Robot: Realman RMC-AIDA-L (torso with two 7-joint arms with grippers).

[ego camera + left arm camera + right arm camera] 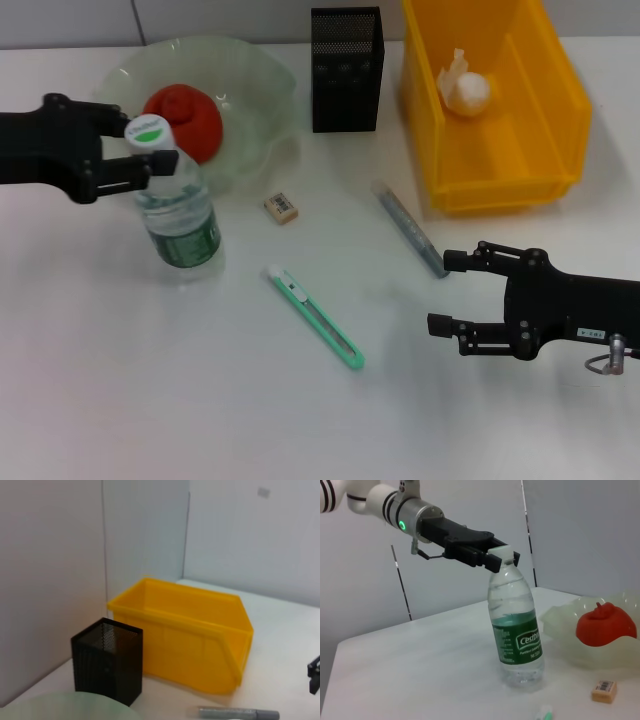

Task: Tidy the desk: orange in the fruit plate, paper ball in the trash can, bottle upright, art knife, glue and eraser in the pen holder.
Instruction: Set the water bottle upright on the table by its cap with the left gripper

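The right gripper (445, 292), nearest the robot, hovers low over the desk (150, 400) with its 2 fingers spread apart and nothing between them. The grey glue stick (410, 229) lies just beyond its upper finger, long axis slanting away toward the pen holder, so this arm is much the closer one for it. The green art knife (315, 318) lies to the gripper's left, also aslant, its near end pointing toward the right arm. Farther out sits the small eraser (281, 207), between knife and plate. On the left, the water bottle (177, 210) stands upright, and the left gripper (150, 142) is closed about its cap at the neck. Behind it the orange (186, 121) rests in the glass fruit plate (250, 75). At the back stand the black mesh pen holder (346, 68), empty as far as I can judge, and the yellow bin (540, 140) with the paper ball (465, 90) inside. Nothing blocks the path from glue stick to holder.
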